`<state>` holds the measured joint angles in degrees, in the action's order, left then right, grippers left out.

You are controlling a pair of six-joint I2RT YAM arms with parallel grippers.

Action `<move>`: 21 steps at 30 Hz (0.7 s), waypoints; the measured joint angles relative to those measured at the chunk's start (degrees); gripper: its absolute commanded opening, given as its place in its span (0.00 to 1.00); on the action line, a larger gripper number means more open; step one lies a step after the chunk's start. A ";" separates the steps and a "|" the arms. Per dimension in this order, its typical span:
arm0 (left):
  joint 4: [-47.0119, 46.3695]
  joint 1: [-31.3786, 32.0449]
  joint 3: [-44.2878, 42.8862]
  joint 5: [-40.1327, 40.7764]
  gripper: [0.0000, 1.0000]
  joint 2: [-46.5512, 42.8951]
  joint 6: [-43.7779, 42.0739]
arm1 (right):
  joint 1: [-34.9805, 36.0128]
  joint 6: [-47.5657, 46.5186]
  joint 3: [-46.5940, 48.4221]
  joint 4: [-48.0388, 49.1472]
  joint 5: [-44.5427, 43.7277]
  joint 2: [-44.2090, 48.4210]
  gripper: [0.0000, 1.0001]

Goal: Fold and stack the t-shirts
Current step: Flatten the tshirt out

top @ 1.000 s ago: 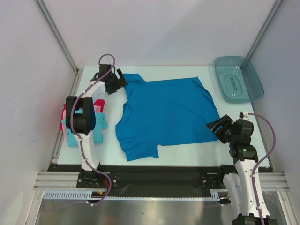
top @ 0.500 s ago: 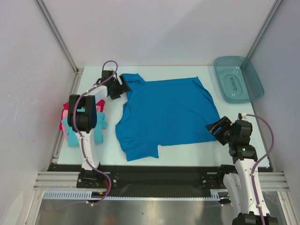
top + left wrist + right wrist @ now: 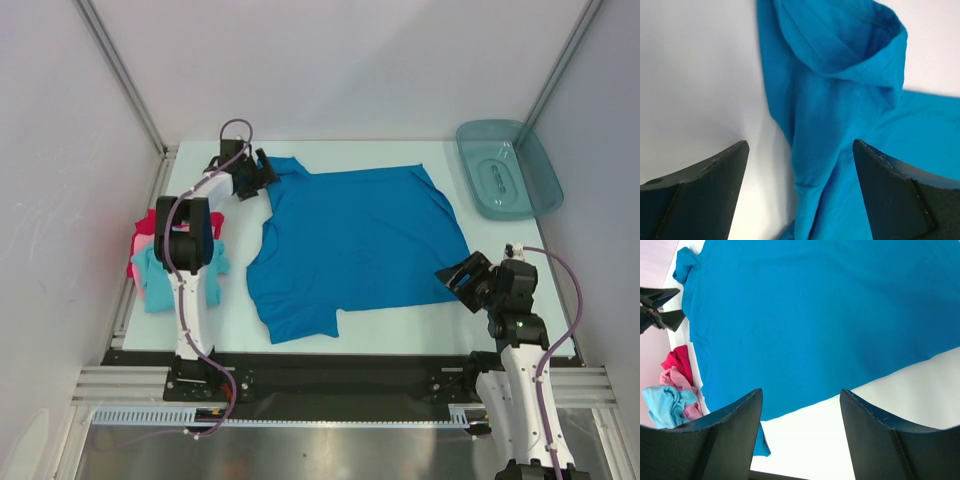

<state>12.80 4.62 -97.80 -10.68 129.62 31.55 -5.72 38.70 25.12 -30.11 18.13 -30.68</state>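
We have the table (image 3: 420, 322) mostly taken up by the blue shirt (image 3: 355, 245). It lies spread flat and unfolded, stretching from one set of fingers to the other. The tray (image 3: 540, 175) stands well beyond the right gripper (image 3: 455, 280), on its outer side. The pile of shirts (image 3: 150, 265), red, pink and turquoise bunched together, lies well behind the left gripper (image 3: 262, 172), back along that arm.

Over the last second the left gripper has sunk a little, still facing the crumpled sleeve (image 3: 840, 75). Its fingers (image 3: 705, 190) stand wide apart and hold nothing, and the sleeve lies straight ahead between them. The right gripper has crept slightly closer to the hem (image 3: 805, 407), which crosses just ahead of its spread, empty fingers.

We judge that both are lining up to pinch, so the first fold has yet to begin.
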 measured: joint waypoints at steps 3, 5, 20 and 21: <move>1.44 -0.07 -2.78 0.02 0.90 1.55 0.90 | -0.02 0.04 -0.07 0.17 0.87 -0.09 0.69; 1.92 -0.13 -4.28 0.00 0.89 2.51 1.68 | -0.02 0.11 -0.15 0.66 1.62 -0.24 0.69; 2.75 -0.59 -5.07 0.07 0.84 3.04 7.50 | -0.02 1.86 -1.88 3.72 7.63 0.48 0.69; 2.75 -0.46 -5.05 0.13 0.84 3.04 7.52 | -0.02 1.99 -1.90 4.04 7.98 0.59 0.69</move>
<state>15.55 4.16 -102.85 -10.55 132.66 39.07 -5.74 40.69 23.22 -26.06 26.11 -30.09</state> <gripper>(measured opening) 0.849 0.689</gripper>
